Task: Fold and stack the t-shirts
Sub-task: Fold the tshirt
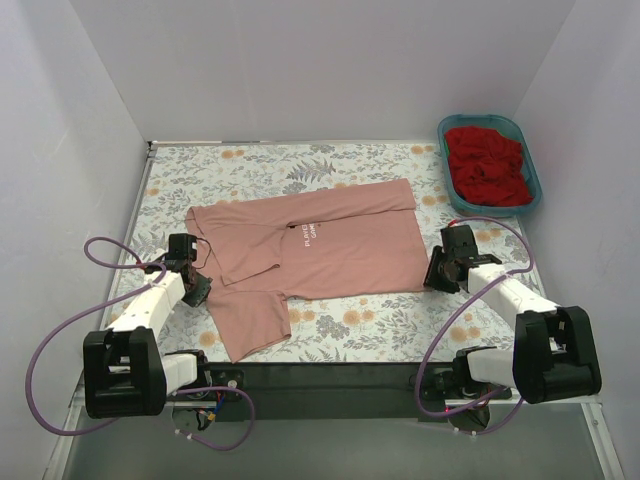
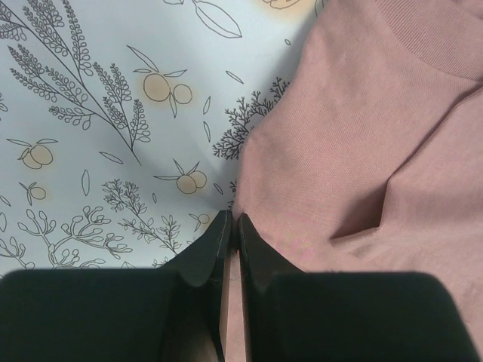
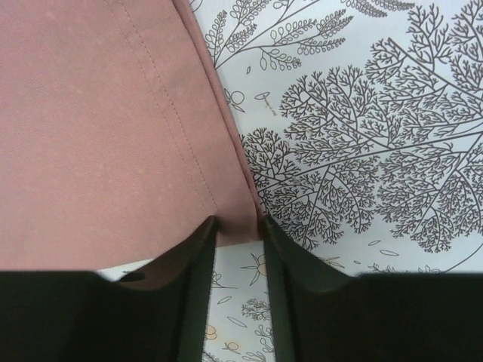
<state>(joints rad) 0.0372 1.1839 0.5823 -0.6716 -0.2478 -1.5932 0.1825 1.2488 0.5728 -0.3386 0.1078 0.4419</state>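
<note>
One pink t-shirt (image 1: 330,245) lies spread on the tabletop (image 1: 385,330), a red t-shirt (image 1: 488,165) bunched in the tub (image 1: 480,118). The left claw (image 2: 230,222) pinches the pink cloth's edge; the right claw (image 3: 240,222) straddles its hem, jaws apart.

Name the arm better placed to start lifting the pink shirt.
Left. The left pincer is shut on the pink shirt's edge; the right pincer only straddles the hem corner, jaws apart.

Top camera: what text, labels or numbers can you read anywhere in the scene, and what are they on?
On the pink t-shirt: two short lines of white chest lettering, too small to read.
On the red t-shirt, tub and floral cloth: no text visible.
Both wrist views: none.
</note>
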